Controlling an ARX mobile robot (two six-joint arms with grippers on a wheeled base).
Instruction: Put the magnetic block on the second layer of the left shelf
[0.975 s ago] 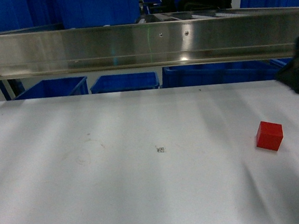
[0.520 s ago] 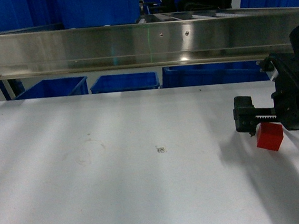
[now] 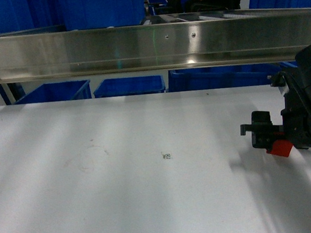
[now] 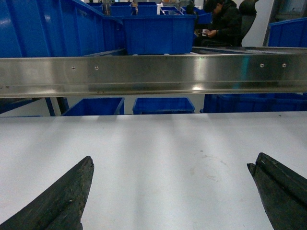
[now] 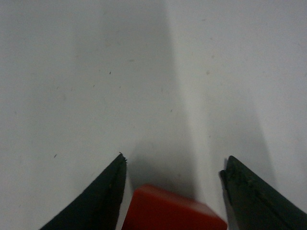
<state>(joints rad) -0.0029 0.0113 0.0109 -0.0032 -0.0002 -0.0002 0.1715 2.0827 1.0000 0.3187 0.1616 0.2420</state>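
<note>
Head view: my right tool sits low over the white bench at its right side, directly over the magnetic block, of which only a red corner shows beneath the black tool body. The block rests on the bench surface, well to the right of a small printed marker near the middle. A stainless steel rail spans the width above the far bench edge; blue crates stand behind and below it, and more above it.

Right wrist view: my right tool is spread, its two dark fingers standing to either side of the red magnetic block, which lies between them at the lower edge. A narrow gap of bench shows at each side of the block, so neither finger appears to press on it; whether the left finger touches its edge I cannot tell.

Left wrist view: my left tool is spread wide, fingertips well apart at the lower corners, with bare bench between them. Beyond lie the steel rail and blue crates, with a seated person in dark clothing at the far back.
</note>
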